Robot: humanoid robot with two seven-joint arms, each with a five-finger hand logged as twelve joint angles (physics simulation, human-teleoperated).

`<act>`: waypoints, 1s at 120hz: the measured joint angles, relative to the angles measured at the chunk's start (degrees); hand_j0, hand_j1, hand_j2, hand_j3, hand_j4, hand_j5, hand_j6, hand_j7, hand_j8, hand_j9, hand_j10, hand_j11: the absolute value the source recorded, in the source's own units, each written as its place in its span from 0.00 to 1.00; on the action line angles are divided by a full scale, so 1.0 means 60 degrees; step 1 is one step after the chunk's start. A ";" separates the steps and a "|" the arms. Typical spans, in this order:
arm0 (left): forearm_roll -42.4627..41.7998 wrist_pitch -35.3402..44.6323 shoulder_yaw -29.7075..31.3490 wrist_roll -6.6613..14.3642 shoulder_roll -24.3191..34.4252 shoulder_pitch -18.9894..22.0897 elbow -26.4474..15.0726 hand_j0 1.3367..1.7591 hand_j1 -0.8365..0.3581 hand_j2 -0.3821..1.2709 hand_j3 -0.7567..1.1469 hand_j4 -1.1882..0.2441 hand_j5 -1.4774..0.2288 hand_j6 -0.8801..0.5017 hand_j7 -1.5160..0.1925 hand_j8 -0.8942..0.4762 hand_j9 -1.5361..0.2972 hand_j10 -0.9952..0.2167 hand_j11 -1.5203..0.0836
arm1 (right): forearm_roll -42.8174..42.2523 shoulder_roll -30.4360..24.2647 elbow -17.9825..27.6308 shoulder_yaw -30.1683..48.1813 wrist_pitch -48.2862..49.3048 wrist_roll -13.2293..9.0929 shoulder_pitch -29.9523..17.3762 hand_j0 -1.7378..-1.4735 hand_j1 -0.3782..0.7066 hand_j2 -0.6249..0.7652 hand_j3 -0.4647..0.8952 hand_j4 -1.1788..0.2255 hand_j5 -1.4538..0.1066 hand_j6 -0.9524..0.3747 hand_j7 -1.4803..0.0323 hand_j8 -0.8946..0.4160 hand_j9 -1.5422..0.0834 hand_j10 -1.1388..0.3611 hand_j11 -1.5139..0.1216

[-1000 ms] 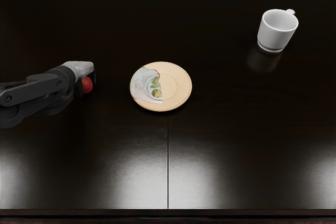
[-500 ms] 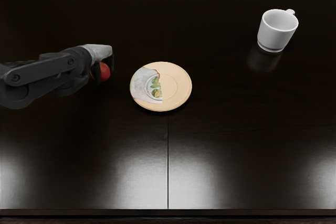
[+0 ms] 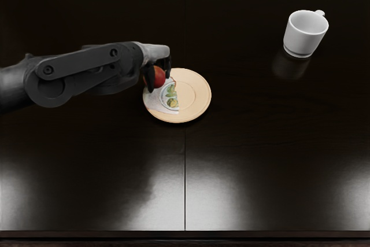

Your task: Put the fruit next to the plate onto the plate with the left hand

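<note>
The fingers [image 3: 167, 69] of the left hand [image 3: 153, 56] are clasped around the red fruit [image 3: 158, 77], which hangs over the left rim of the plate [image 3: 195, 93] and does not appear to rest on it. Pickup and carry look done; judging from this, what remains is lowering the fruit onto the plate and letting go. A white cup [image 3: 304, 30] stands well apart on the table [image 3: 260, 160].
</note>
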 joint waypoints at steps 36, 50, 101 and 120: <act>0.0111 0.0657 0.0006 0.0000 -0.0382 0.0435 0.0057 0.75 0.45 0.43 0.40 0.35 0.30 0.32 0.34 0.35 0.33 0.25 0.36 | 0.0000 0.0000 0.0002 0.0002 0.0001 0.0000 0.0002 0.30 0.03 0.45 0.34 0.84 0.93 0.72 0.98 0.68 0.95 0.76 0.93; 0.0144 0.0878 0.0052 0.0004 -0.0382 0.0671 0.0069 0.75 0.46 0.43 0.40 0.35 0.31 0.30 0.34 0.34 0.33 0.24 0.37 | 0.0000 0.0000 0.0005 0.0000 0.0001 0.0000 0.0003 0.30 0.03 0.45 0.34 0.84 0.93 0.72 0.98 0.68 0.95 0.76 0.93; 0.0143 0.0931 0.0280 0.0004 -0.0401 0.0873 0.0141 0.75 0.51 0.40 0.40 0.38 0.35 0.27 0.37 0.30 0.37 0.27 0.41 | 0.0000 0.0000 0.0004 -0.0001 0.0001 0.0000 0.0004 0.30 0.03 0.45 0.34 0.84 0.93 0.72 0.98 0.68 0.95 0.76 0.93; 0.0136 0.1024 0.0178 -0.0003 -0.0470 0.0838 0.0126 0.76 0.69 0.32 0.40 0.56 0.56 0.41 0.59 0.43 0.56 0.50 0.63 | 0.0000 0.0000 0.0004 0.0000 0.0000 0.0000 0.0003 0.30 0.03 0.45 0.34 0.84 0.93 0.72 0.98 0.68 0.95 0.76 0.93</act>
